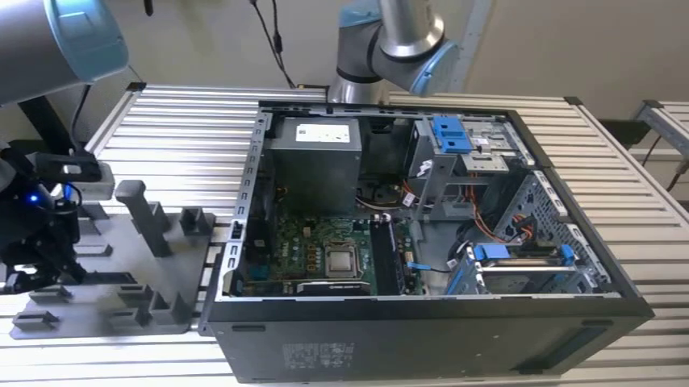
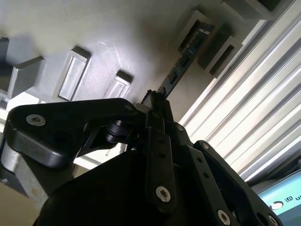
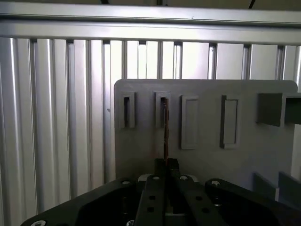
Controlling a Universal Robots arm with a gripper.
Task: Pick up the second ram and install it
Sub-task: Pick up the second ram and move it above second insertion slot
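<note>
your claw (image 3: 165, 165) is pressed together, pinching the ram stick (image 3: 165, 132) near its middle. the stick is held clear of its slots, just above the grey tray (image 3: 207, 160). the tray lies on the table (image 1: 161, 121), at the exterior view's left, just beside the open computer box (image 1: 431, 347).

Greys, black and silver
Grey tray (image 3: 207, 117); ribbed silver table (image 3: 56, 103); black gripper (image 3: 166, 163); dark second ram (image 3: 165, 127); green motherboard (image 1: 306, 242); blue clips (image 1: 450, 133).
</note>
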